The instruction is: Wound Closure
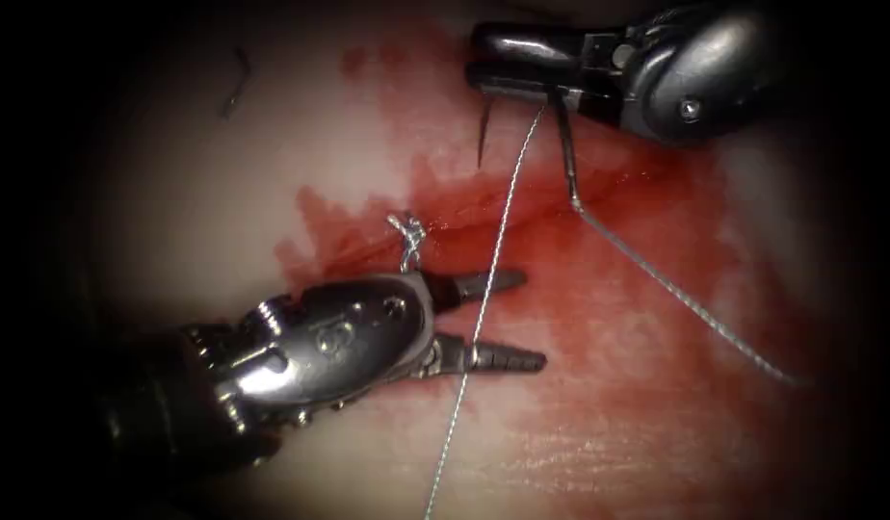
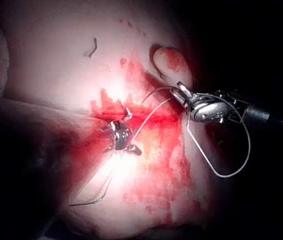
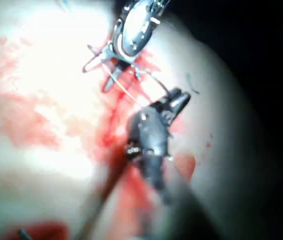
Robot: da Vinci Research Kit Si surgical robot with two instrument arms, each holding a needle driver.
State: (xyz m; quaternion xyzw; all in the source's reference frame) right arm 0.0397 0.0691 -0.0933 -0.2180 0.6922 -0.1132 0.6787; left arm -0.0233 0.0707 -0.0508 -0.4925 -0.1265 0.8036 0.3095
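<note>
Right tool [image 1: 484,69] at 1 o'clock in the endoscope view, jaws pressed together on the needle [image 1: 563,144]; grip sits mid-curve, the pointed end [image 1: 484,135] hanging down on one side and the thread-bearing end on the other, both clear of the tissue [image 1: 175,193]. Left tool [image 1: 512,323] at 7 o'clock, jaws spread wide, holding nothing; one strand of thread [image 1: 503,217] runs across the two jaws from the right tool down toward 6 o'clock. A second strand trails from the needle's tail toward 4 o'clock. A knot [image 1: 408,236] sits on the cut [image 1: 484,217], just above the left tool's wrist. Red fluid [image 1: 609,318] spreads around the cut, mostly to its right. A short cut end of thread [image 1: 237,85] lies at 11 o'clock, well apart.
</note>
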